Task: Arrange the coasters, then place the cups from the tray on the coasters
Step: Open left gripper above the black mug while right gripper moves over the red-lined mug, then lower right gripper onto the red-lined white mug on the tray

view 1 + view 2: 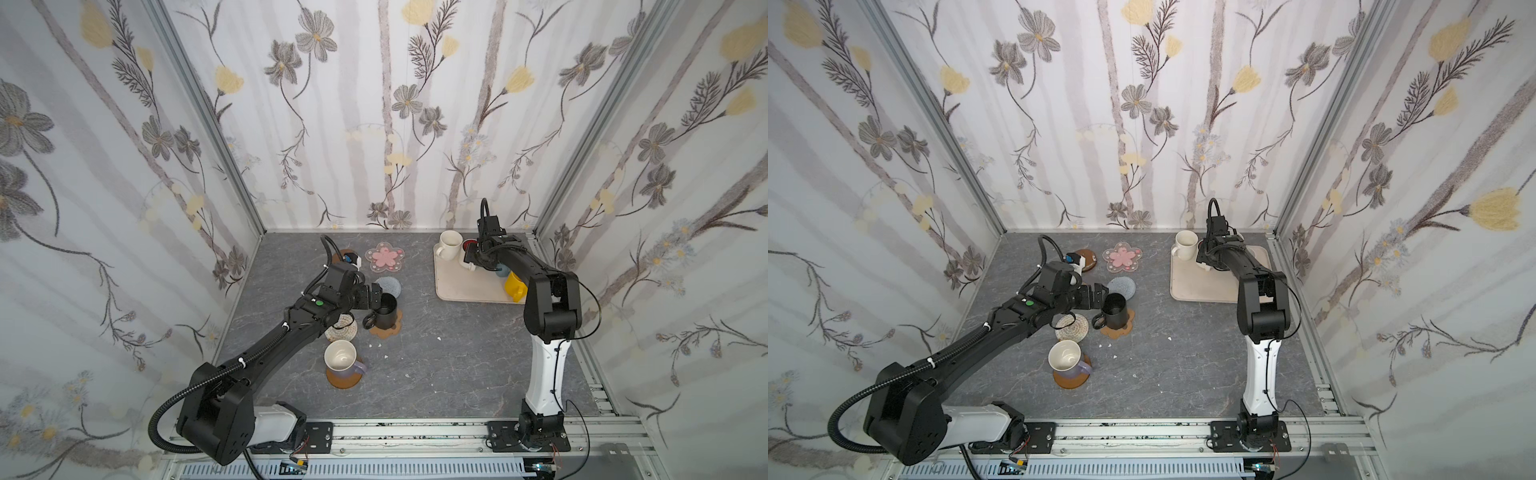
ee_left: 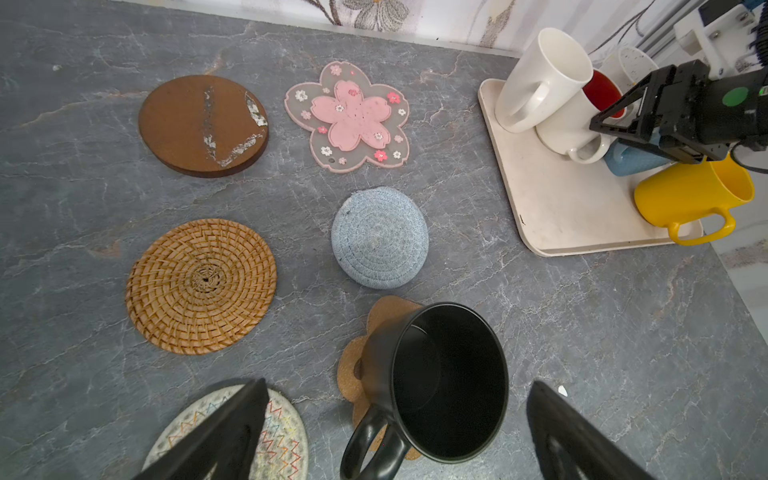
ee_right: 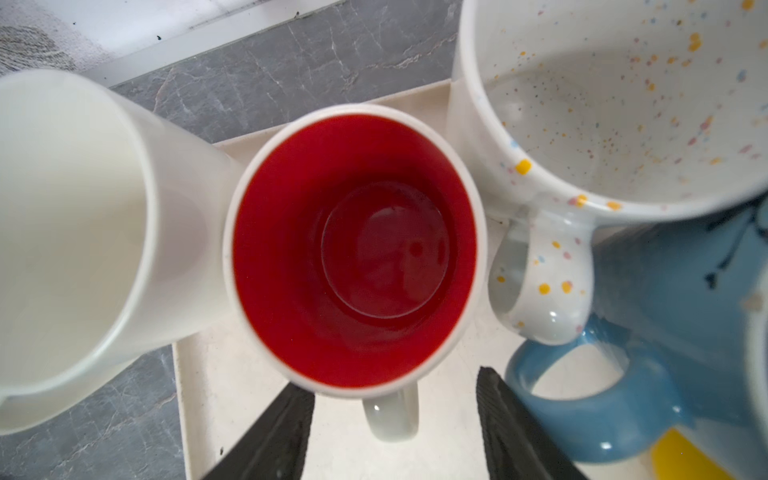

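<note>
A black cup stands on the tan paw coaster, between the fingers of my open left gripper, which do not touch it. On the beige tray my right gripper is open, a finger on each side of the handle of the white cup with red inside. A cream cup, a speckled cup, a light blue cup and a yellow cup crowd around it. The lavender cup sits on a brown disc.
Bare coasters lie at the back left: the pink flower, the grey-blue round, the orange rattan, a worn brown disc and the pale woven round. White crumbs dot the grey table. Wallpapered walls close three sides.
</note>
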